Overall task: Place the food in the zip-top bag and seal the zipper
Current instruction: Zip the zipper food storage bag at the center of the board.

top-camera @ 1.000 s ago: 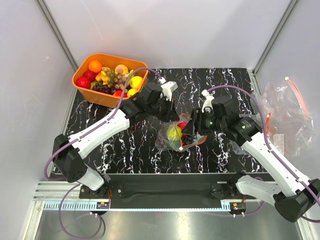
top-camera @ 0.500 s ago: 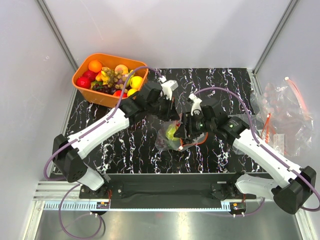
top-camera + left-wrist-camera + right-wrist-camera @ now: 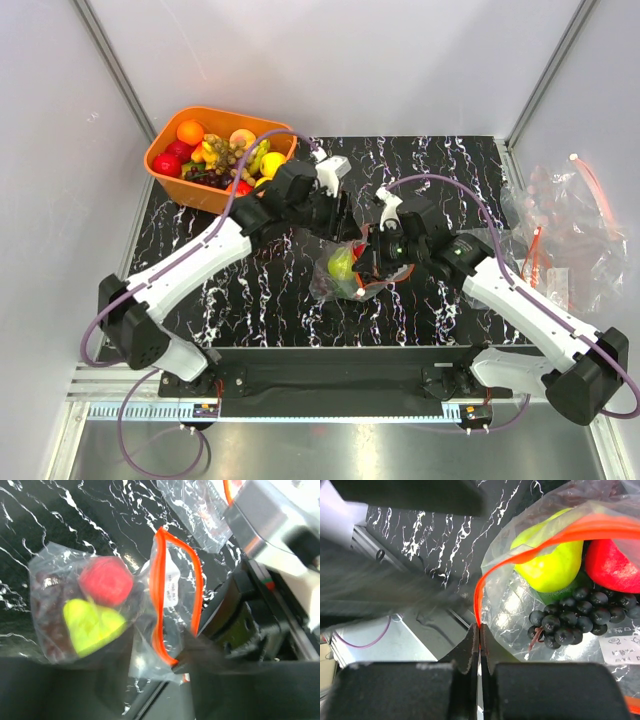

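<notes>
Your R gripper (image 3: 479, 630) is pinched tight on the zipper (image 3: 520, 542) at one corner of the zip-top bag (image 3: 345, 275), which lies on the table (image 3: 460, 170) btwn both arms w/ its mouth gaping. Your L gripper (image 3: 338, 228) sits at the bag's far side w/ jaws parted, gripping nothing, tho its wrist view is blurry. Inside the bag: grape bunch (image 3: 575, 615), yellow-green piece (image 3: 547, 562) and red piece (image 3: 612, 562); more fruit (image 3: 215, 150) fills the orange basket (image 3: 215, 112) at the far L corner.
</notes>
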Motion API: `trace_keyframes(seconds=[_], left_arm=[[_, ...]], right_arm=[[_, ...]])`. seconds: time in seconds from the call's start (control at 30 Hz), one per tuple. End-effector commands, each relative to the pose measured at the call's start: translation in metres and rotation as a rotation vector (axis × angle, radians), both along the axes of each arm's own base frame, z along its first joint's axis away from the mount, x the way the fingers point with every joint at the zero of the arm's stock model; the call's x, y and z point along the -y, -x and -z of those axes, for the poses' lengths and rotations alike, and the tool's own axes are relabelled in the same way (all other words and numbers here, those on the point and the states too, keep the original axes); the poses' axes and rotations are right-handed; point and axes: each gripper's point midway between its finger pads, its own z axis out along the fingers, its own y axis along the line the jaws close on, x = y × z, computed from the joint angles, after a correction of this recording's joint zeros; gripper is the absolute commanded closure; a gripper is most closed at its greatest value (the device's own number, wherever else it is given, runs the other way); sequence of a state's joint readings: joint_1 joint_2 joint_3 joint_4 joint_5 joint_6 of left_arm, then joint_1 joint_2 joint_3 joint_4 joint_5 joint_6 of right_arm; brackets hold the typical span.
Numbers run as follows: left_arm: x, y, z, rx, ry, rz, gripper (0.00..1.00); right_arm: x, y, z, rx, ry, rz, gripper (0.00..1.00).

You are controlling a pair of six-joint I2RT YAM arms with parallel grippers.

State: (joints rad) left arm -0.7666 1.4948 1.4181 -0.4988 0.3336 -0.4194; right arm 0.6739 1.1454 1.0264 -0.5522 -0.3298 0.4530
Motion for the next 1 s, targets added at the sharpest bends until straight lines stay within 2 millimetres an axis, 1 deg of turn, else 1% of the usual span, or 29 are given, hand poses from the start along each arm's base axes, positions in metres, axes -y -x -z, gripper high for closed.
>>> trace_keyframes(seconds=[0.0,0.03,0.1,0.13,0.17,0.2,0.23,0.27,0.3,0.33,0.37,0.4,0.43,0.47,0.5,0.53,0.57,0.6,0.63,0.67,0.7,0.77,0.8,0.87,0.9,0.97], left_arm=[[-0.014,0.006,-0.052,0.142,0.099,-0.011,0.39],[-0.023,0.013,-0.06,0.182,0.126,-0.016,0.28],[-0.037,0.018,-0.061,0.238,0.141,-0.046,0.17],[-0.05,0.026,-0.062,0.288,0.169,-0.065,0.12],[-0.057,0.027,-0.062,0.321,0.177,-0.088,0.05],[-0.063,0.03,-0.061,0.35,0.191,-0.097,0.04],[-0.07,0.035,-0.076,0.423,0.246,-0.105,0.03],[-0.074,0.038,-0.055,0.421,0.229,-0.103,0.01],[-0.076,0.041,-0.049,0.436,0.24,-0.094,0.01],[-0.078,0.045,-0.06,0.492,0.287,-0.089,0.01],[-0.08,0.048,-0.04,0.478,0.268,-0.083,0.01],[-0.081,0.049,-0.037,0.494,0.275,-0.082,0.01],[-0.083,0.052,-0.045,0.558,0.303,-0.072,0.01],[-0.084,0.054,-0.039,0.581,0.303,-0.06,0.01],[-0.084,0.058,-0.02,0.592,0.285,-0.033,0.03],[-0.084,0.064,-0.031,0.695,0.322,-0.008,0.03],[-0.085,0.067,-0.014,0.711,0.31,0.004,0.03],[-0.085,0.069,-0.012,0.746,0.318,0.015,0.04],[-0.085,0.072,-0.023,0.828,0.346,0.023,0.04],[-0.086,0.072,-0.021,0.853,0.341,0.022,0.06],[-0.085,0.069,-0.013,0.873,0.313,0.026,0.09],[-0.083,0.063,-0.008,0.879,0.281,0.018,0.11],[-0.081,0.059,-0.003,0.905,0.247,0.034,0.15],[-0.075,0.06,0.0,0.929,0.242,0.053,0.16],[-0.072,0.059,-0.003,0.965,0.246,0.057,0.16],[-0.068,0.057,0.001,0.99,0.232,0.062,0.17]], right_arm=[[-0.008,-0.011,-0.031,0.071,-0.05,0.024,1.0],[-0.008,-0.012,-0.033,0.076,-0.053,0.028,1.0],[-0.007,-0.015,-0.035,0.072,-0.054,0.051,1.0],[-0.007,-0.016,-0.039,0.073,-0.057,0.06,1.0],[-0.007,-0.017,-0.041,0.068,-0.064,0.073,1.0],[-0.006,-0.021,-0.039,0.06,-0.052,0.093,1.0],[-0.008,-0.023,-0.045,0.066,-0.063,0.102,1.0],[-0.009,-0.024,-0.047,0.054,-0.067,0.115,1.0],[-0.011,-0.028,-0.045,0.044,-0.062,0.126,1.0],[-0.012,-0.032,-0.053,0.044,-0.072,0.139,1.0],[-0.016,-0.035,-0.051,0.025,-0.072,0.15,1.0],[-0.018,-0.036,-0.053,0.018,-0.078,0.155,1.0],[-0.02,-0.039,-0.062,0.022,-0.095,0.161,1.0],[-0.023,-0.041,-0.064,0.011,-0.104,0.169,1.0],[-0.025,-0.044,-0.062,-0.005,-0.1,0.174,1.0],[-0.029,-0.046,-0.066,-0.011,-0.112,0.181,1.0],[-0.031,-0.049,-0.063,-0.023,-0.104,0.186,1.0],[-0.032,-0.051,-0.065,-0.026,-0.108,0.189,1.0],[-0.033,-0.054,-0.069,-0.026,-0.114,0.2,1.0],[-0.035,-0.056,-0.065,-0.039,-0.104,0.205,1.0],[-0.037,-0.059,-0.069,-0.036,-0.111,0.21,1.0],[-0.04,-0.061,-0.068,-0.047,-0.111,0.212,1.0],[-0.041,-0.063,-0.071,-0.044,-0.117,0.213,1.0],[-0.043,-0.065,-0.072,-0.046,-0.119,0.211,1.0],[-0.045,-0.066,-0.074,-0.045,-0.124,0.211,1.0],[-0.046,-0.068,-0.073,-0.05,-0.122,0.213,1.0]])
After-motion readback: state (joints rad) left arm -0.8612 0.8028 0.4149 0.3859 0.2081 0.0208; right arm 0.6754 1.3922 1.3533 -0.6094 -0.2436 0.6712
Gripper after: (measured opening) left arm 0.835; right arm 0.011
